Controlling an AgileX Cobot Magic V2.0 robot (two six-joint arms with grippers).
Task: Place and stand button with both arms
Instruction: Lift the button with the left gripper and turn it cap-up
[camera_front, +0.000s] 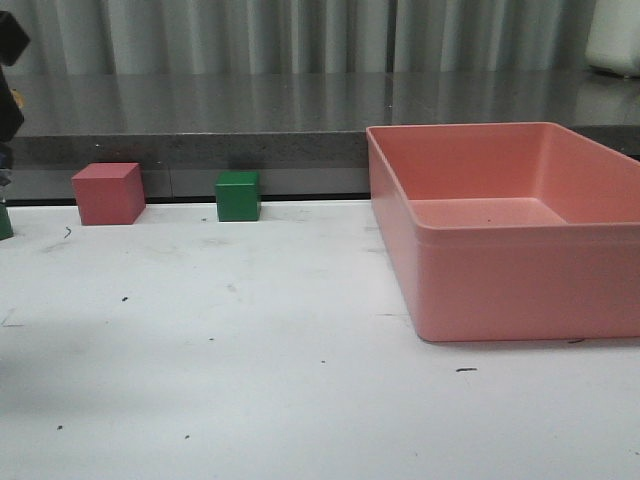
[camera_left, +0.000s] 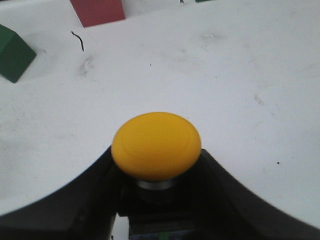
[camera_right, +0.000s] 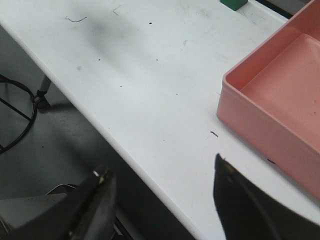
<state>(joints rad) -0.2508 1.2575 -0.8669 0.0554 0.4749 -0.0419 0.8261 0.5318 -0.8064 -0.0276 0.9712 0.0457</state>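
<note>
One black two-fingered left gripper (camera_left: 157, 200) clasped the yellow-capped, black-bodied push-button (camera_left: 156, 146) above the white table (camera_left: 240, 75), mid-carry. The right gripper (camera_right: 162, 200) hung wide and empty. Next, I judged, came lowering the button upright.

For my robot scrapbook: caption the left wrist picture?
Left pincer gripping the yellow button above the white table.

My left tool (camera_left: 159, 200) hides the button (camera_left: 156, 145) body. The front view cuts off the pink tray (camera_front: 510, 270) and my arm (camera_front: 10, 60).
</note>
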